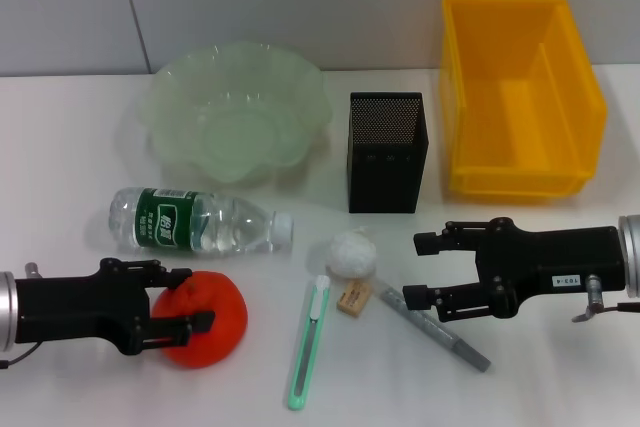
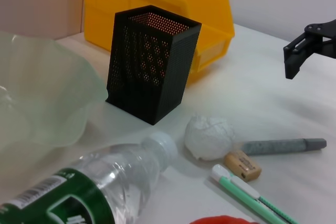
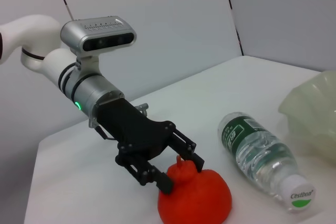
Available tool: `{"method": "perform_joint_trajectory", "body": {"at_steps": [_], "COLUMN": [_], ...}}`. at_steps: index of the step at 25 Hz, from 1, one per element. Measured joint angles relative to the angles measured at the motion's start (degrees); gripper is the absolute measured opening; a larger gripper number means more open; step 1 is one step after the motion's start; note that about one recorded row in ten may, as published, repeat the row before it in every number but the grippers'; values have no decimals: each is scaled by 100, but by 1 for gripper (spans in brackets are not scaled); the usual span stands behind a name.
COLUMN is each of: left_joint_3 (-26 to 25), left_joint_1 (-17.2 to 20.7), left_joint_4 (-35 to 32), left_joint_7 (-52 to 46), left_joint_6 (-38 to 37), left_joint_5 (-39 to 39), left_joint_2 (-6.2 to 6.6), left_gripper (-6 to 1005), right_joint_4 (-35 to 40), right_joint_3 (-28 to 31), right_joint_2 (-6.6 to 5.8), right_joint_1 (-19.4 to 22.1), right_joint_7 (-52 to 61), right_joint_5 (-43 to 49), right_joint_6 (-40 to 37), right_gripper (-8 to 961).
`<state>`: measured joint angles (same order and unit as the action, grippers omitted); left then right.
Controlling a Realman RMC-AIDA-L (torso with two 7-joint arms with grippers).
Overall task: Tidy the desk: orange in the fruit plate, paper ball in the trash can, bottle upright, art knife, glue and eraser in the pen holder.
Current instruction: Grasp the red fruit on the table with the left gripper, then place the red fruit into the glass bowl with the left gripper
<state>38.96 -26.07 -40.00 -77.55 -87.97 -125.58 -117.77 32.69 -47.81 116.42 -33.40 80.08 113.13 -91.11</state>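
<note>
The orange [image 1: 215,322] sits at the front left, and my left gripper [image 1: 182,300] stands open with its fingers on either side of the fruit's near top; the right wrist view shows the same left gripper [image 3: 181,174] on the orange [image 3: 197,198]. The bottle [image 1: 200,220] lies on its side behind it. In the middle are the paper ball [image 1: 352,254], the eraser [image 1: 354,297], the green art knife [image 1: 310,342] and the grey glue [image 1: 435,327]. My right gripper [image 1: 415,269] hangs open high above the table. The black pen holder [image 1: 387,152] stands upright.
A pale green fruit plate [image 1: 235,112] is at the back left and a yellow trash can [image 1: 520,97] at the back right. The left wrist view shows the pen holder [image 2: 152,64], paper ball [image 2: 209,136], eraser [image 2: 242,164] and glue [image 2: 283,146].
</note>
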Motion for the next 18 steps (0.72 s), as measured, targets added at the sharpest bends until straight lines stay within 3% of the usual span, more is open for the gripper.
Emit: {"method": "perform_joint_trajectory", "body": {"at_steps": [8,14,18], "left_joint_3": [6,1,-299], "left_joint_1": [-67,-98,-148], "left_joint_4": [-2,-5,-124], "left_joint_7": [-3,-34,-179], "left_joint_6": [-6,-76,-604], "left_joint_5": [-35,-14,302], "left_joint_2": [2,10,44], "left_gripper": [513,374,282], "right_joint_4": [0,0,0], "right_joint_3": [0,0,0], "right_joint_2": [4,7,10], "right_joint_1": [-1,-17,-25], "right_joint_7": [5,7,7], "right_joint_5": [0,-1,-1], "right_joint_6": [3,-5,-8], "right_gripper": [809,809,809]}}
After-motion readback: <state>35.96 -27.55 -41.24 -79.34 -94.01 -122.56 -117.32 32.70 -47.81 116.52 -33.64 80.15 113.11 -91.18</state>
